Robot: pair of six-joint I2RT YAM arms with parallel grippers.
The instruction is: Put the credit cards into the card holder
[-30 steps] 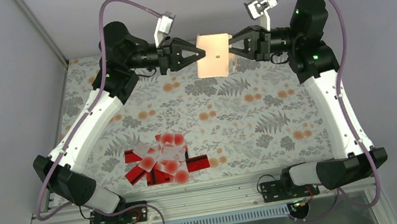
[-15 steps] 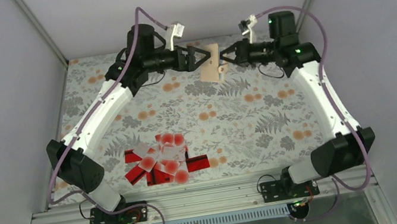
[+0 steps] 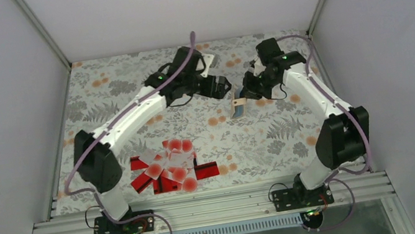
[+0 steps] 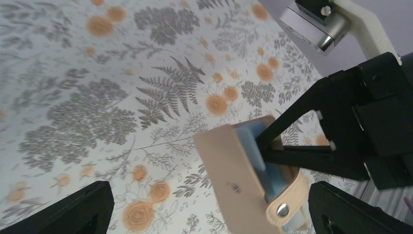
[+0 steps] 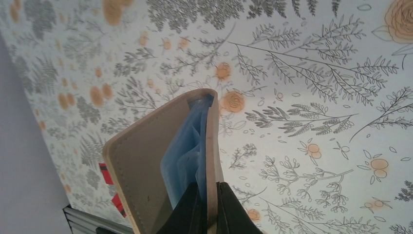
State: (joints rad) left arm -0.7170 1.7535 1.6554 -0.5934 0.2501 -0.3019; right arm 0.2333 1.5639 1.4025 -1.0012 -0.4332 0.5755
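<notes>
We have the holder (image 3: 238,106) pinched by one flap in the R end effector (image 3: 245,94), above the far desk (image 3: 294,122), L end effector (image 3: 220,85) wide & empty beside it, cards (image 3: 169,170) piled near-left; holder looks light, floppy, slick-lined, so we'd grip its stiff outer edge.

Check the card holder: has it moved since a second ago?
Yes. In the top view the card holder has shifted from the back edge of the table toward the credit cards, held by the right end effector.
</notes>
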